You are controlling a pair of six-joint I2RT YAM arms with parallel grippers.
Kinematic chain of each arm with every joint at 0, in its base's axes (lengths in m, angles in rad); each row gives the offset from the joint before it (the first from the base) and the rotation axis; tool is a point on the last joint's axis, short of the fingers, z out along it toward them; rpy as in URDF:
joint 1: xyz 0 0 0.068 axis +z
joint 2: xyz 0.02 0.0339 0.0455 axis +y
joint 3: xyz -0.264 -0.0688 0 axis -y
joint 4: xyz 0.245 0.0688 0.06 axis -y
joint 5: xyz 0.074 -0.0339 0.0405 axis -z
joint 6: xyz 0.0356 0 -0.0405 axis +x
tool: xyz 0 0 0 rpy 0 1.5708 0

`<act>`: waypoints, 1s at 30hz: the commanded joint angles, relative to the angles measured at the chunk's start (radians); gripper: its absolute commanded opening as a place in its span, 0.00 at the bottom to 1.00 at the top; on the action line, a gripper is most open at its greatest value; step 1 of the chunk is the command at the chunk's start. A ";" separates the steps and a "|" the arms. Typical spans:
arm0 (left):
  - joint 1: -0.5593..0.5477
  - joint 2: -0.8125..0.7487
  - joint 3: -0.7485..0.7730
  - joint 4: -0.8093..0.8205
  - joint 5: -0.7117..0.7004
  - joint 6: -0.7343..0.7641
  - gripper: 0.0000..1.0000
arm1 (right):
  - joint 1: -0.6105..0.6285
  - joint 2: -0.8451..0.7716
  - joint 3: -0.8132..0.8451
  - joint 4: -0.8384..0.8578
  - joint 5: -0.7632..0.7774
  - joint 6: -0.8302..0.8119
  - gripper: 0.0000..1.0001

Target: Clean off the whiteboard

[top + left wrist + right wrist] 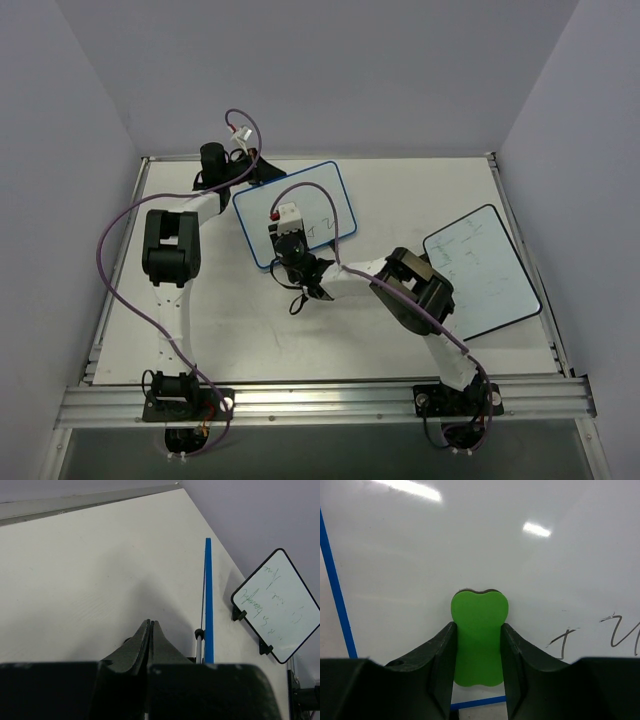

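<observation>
Top external view: on the right of the tabletop, closer to the arm bases, a black-framed board stands with faint writing on it. Further in, the right claw is closed on a green eraser, and the end of the eraser touches the white face of the whiteboard near a corner of its blue frame. Some black handwriting is on the face, beside the eraser. The whiteboard stands around the middle of the tabletop, well apart from the other board. Behind it, near the far edge, the left claw has its fingers pressed together with nothing between them; the blue edge of the whiteboard is just beside it.
</observation>
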 commanded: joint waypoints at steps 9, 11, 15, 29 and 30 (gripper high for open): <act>-0.032 -0.047 0.013 -0.023 0.068 0.026 0.02 | -0.104 0.018 -0.028 -0.124 -0.038 0.033 0.03; -0.032 -0.047 0.015 -0.024 0.068 0.026 0.02 | -0.122 0.009 -0.053 -0.121 -0.029 0.045 0.03; -0.032 -0.049 0.016 -0.027 0.068 0.030 0.02 | -0.168 -0.009 -0.096 -0.112 -0.021 0.073 0.03; -0.032 -0.049 0.018 -0.038 0.068 0.038 0.02 | -0.303 -0.063 -0.228 -0.081 -0.014 0.154 0.02; -0.032 -0.049 0.018 -0.039 0.067 0.039 0.02 | -0.317 -0.069 -0.234 -0.075 -0.023 0.156 0.02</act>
